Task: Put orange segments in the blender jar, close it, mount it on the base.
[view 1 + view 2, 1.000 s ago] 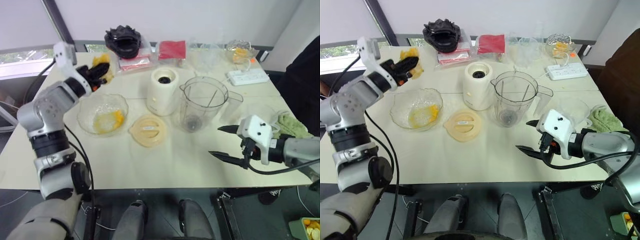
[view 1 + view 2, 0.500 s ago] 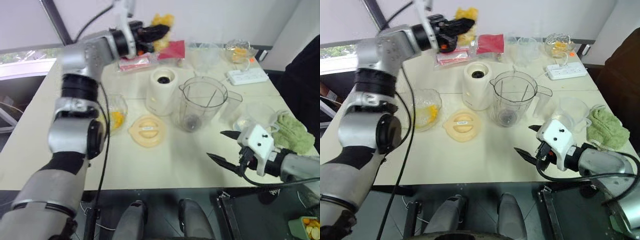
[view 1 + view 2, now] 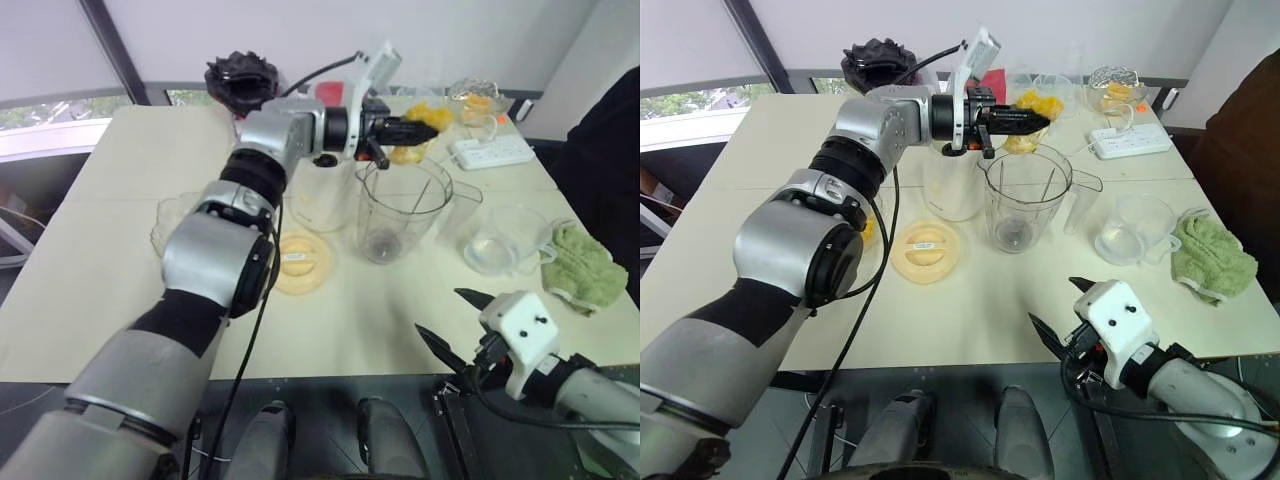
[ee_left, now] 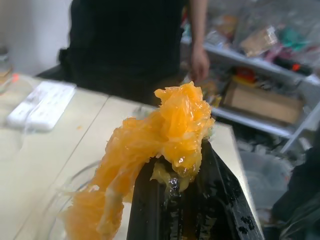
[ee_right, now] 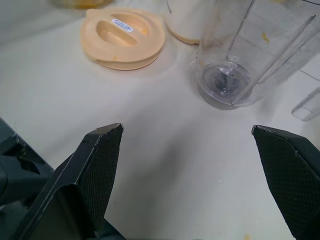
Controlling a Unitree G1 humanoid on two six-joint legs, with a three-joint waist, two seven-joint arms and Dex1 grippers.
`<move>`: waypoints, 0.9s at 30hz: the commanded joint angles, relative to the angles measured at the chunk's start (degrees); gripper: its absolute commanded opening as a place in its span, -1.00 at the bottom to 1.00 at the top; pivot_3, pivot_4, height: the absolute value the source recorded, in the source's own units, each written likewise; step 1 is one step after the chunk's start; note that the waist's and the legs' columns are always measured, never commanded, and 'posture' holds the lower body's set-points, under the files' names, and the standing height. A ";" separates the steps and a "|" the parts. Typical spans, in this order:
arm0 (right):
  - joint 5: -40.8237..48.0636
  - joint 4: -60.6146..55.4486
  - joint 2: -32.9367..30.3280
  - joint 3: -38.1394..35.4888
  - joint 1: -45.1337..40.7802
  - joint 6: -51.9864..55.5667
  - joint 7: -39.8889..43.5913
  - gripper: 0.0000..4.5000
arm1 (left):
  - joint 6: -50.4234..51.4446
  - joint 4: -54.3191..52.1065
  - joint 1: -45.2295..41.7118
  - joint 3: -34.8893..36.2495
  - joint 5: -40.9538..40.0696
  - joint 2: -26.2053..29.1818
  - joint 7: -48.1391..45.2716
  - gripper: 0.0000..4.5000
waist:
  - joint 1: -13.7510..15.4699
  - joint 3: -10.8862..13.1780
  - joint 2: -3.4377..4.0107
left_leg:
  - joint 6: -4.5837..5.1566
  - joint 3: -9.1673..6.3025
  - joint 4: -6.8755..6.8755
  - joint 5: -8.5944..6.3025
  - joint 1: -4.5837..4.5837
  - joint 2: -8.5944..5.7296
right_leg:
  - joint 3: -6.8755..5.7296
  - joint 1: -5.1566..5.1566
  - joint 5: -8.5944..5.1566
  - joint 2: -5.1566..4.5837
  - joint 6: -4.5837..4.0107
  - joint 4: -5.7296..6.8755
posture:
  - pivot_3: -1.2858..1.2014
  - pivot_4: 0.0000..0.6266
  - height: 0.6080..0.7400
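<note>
- Swinging over fr the glass bowl (image 3: 165, 225) side, your L arm has crossed the back of the table (image 3: 100, 200) in the last sec. The bowl stays put.
- The lid (image 3: 297, 262) lies flat on the table in front of the base (image 3: 950, 190). Neither has moved, so closing and mounting are both still to do.
- Your left gripper (image 3: 428, 129) is now up by the far rim of the jar. Its fingers are clamped tight on a clump of orange segments (image 3: 423, 112), w/ pulp hanging off the tips.
- The blender jar (image 3: 405, 205) stands upright just beside the base and looks empty bar the blade. The segments are above its far edge, not in yet. My read: you're at the release point. Bring the clump more over the mouth first, or pulp may land on the rim or the table.
- Your right gripper (image 3: 440, 312) has pulled back to the near table edge. Its fingers are spread wide w/ nothing in them, well apart fr the jar.
</note>
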 commanded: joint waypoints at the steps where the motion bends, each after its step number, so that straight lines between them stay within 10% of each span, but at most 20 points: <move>1: 1.73 -1.82 -1.83 -0.13 1.45 -3.99 -3.58 0.91 | -3.09 0.87 -0.09 -0.38 2.55 -0.17 -0.10 -0.94 | -0.04 0.00 0.00 | 0.00 0.01 0.02 0.00 0.00 -0.01 | 0.00 0.02 0.00 -0.01 0.00 -0.01 | 0.03 -0.52 1.00; 9: 3.85 -1.82 -5.62 1.99 1.81 -5.74 -9.11 0.91 | -4.75 2.01 1.86 -0.14 5.23 0.25 -2.15 -0.94 | 0.05 0.01 -0.02 | 0.00 -0.01 0.02 0.00 0.00 -0.01 | 0.00 0.02 0.00 0.00 0.00 -0.01 | 0.03 -0.52 1.00; 19: 4.14 -1.82 -8.94 4.64 6.54 -11.50 -15.11 0.91 | -6.77 3.86 1.03 -0.25 8.48 -2.31 0.90 0.98 | 0.11 0.01 -0.02 | 0.00 -0.02 0.03 0.00 0.00 -0.02 | 0.00 0.06 -0.02 0.00 0.02 -0.01 | 0.03 -0.52 1.00; 27: 2.08 -1.82 -11.24 9.50 12.34 -18.85 -22.60 0.91 | -8.01 4.77 -0.95 -3.46 13.28 -4.50 -5.77 0.98 | 0.03 0.01 -0.02 | 0.00 -0.02 0.02 0.00 0.01 -0.03 | 0.00 0.07 -0.02 0.01 0.03 -0.01 | 0.03 -0.52 1.00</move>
